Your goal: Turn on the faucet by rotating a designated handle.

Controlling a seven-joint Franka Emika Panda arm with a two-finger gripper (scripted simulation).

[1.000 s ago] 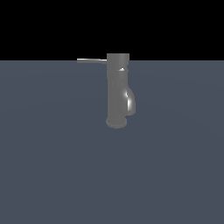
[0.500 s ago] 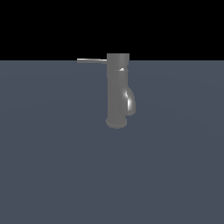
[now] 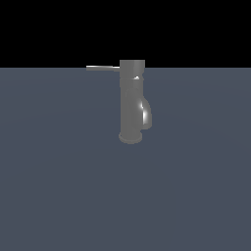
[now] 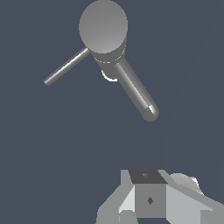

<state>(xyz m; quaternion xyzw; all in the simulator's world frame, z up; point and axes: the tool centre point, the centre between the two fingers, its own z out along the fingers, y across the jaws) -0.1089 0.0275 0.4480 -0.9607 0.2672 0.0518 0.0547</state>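
1. The faucet (image 3: 131, 105) stands upright on the grey surface (image 3: 63, 196).
2. Its handle (image 3: 103, 68) projects toward the exterior view's left.
3. My gripper (image 4: 151, 205) is apart from both; I cannot tell its opening.

The pincer (image 4: 151, 210) is cut off by the wrist view's edge, fingertips unseen; the exterior view misses it entirely.

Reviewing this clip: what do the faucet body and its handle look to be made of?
The faucet looks like dark grey polished metal, judging by bright highlights on its spout and cap. The handle reads as a thin grey metal rod, duller. Being a simulator render, both are appearance only.
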